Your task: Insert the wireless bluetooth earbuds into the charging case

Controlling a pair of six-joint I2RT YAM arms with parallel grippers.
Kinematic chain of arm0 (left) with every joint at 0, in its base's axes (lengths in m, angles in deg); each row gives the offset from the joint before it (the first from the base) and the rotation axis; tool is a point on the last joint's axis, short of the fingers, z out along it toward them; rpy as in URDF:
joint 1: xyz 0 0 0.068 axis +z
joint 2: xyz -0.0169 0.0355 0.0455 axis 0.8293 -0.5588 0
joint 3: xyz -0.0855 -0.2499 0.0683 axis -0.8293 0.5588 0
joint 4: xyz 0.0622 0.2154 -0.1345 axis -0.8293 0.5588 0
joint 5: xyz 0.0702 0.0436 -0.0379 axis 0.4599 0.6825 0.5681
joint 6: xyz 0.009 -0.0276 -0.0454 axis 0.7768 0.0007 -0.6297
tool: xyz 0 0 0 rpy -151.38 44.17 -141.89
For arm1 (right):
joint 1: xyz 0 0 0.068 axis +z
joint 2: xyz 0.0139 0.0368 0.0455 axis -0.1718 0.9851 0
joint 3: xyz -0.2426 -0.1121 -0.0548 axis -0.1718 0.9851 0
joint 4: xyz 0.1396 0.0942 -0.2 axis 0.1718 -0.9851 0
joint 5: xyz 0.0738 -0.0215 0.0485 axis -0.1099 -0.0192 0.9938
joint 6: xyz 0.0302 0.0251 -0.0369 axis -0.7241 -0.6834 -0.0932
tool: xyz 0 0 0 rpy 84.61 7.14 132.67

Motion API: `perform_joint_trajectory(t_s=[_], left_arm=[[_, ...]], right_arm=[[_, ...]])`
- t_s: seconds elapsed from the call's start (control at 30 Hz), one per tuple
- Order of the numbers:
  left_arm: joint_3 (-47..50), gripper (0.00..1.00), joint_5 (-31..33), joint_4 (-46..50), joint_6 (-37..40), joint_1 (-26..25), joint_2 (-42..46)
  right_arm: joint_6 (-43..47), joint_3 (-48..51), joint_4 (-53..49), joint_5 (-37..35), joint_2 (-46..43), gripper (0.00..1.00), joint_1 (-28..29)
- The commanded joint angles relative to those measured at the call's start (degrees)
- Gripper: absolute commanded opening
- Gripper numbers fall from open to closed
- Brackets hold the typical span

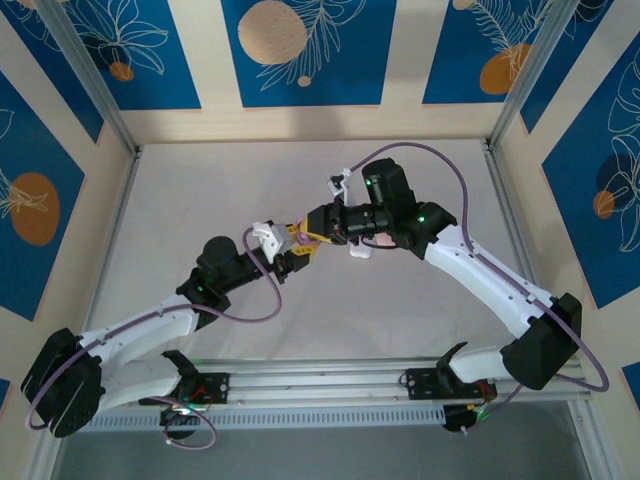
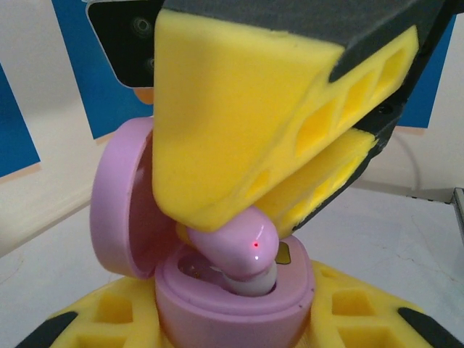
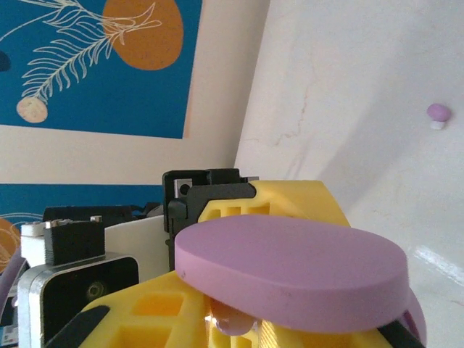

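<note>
A lilac charging case (image 2: 232,308) sits upright between the yellow pads of my left gripper (image 2: 232,322), which is shut on it, with its lid (image 2: 119,203) hinged open to the left. My right gripper (image 2: 239,217) comes down from above, shut on a lilac earbud (image 2: 235,250). The earbud's white tip rests in a socket of the case. In the right wrist view the lid (image 3: 290,261) lies across the front and the earbud (image 3: 233,322) peeks out under it between my own fingers. From above, the left gripper (image 1: 293,258) and right gripper (image 1: 312,235) meet at mid-table.
A second lilac earbud (image 3: 438,114) lies loose on the white table off to the right. A small white object (image 1: 360,250) sits on the table just below the right wrist. Blue patterned walls and metal posts close in the table (image 1: 200,200).
</note>
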Motion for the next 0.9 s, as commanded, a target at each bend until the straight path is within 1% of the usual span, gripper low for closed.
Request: perform_joint_trajectory(t_s=[0.0, 0.17, 0.5, 0.6, 0.73, 0.87], left_arm=[[-0.2, 0.23, 0.5, -4.9, -0.5, -0.5, 0.8], [-0.2, 0.22, 0.5, -4.7, -0.5, -0.6, 1.1], [0.0, 0.22, 0.7, -4.5, -0.5, -0.6, 1.3], [0.2, 0.23, 1.3, -4.1, -0.3, -0.6, 1.6], [0.5, 0.23, 2.4, -2.6, 0.4, -0.6, 2.5], [0.8, 0.22, 4.4, -1.3, 0.6, -0.5, 3.5]], right_arm=[[2.9, -1.6, -7.0, -3.5, 1.1, 0.24, 0.7], [2.8, -1.9, -7.8, -4.9, 0.9, 0.25, 0.8], [3.1, -2.9, -8.4, -5.1, 0.3, 0.28, 0.8], [3.8, -3.2, -7.9, -4.0, -0.7, 0.32, 0.9], [5.4, -2.7, -5.3, -2.8, -4.0, 0.41, 0.8], [8.0, -2.2, -4.0, -4.6, -8.3, 0.44, 0.8]])
